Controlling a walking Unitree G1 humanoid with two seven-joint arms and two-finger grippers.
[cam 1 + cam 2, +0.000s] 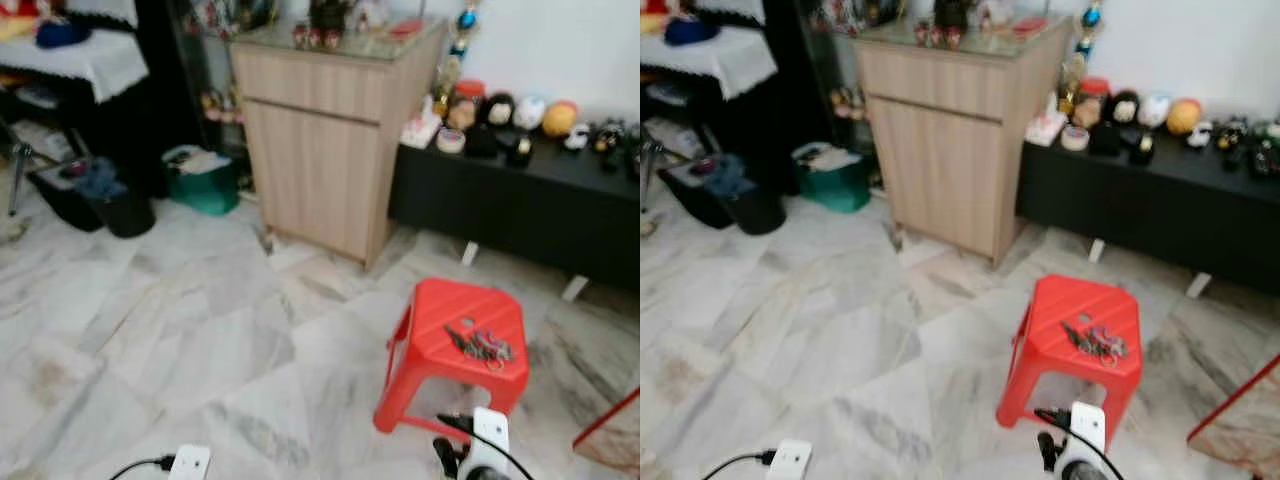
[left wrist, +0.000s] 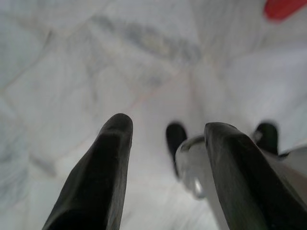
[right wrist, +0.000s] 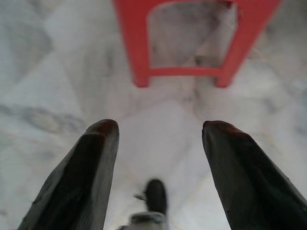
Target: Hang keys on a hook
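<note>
- Right gripper (image 3: 158, 139) is hanging low in front of the red stool (image 1: 455, 345), its two black fingers spread wide and gripping nothing; from its wrist camera the stool's legs are standing just ahead over pale marble floor (image 1: 180, 330).
- Left gripper (image 2: 165, 143) is likewise pointing down at bare floor with its fingers parted and empty, looking idle.
- Keys (image 1: 480, 346) are lying in a small bunch on the stool's seat, towards its right side, well apart from both grippers. The low seat is probably serving as a pick-up spot, so the robot appears to be approaching, with the grasp not yet begun.
- Wooden cabinet (image 1: 320, 150) and a black bench (image 1: 520, 200) crowded with small ornaments are standing against the wall beyond.
- I cannot find any hook in these views.
- Head views are soft, so the number of keys and their ring are hard to make out.
</note>
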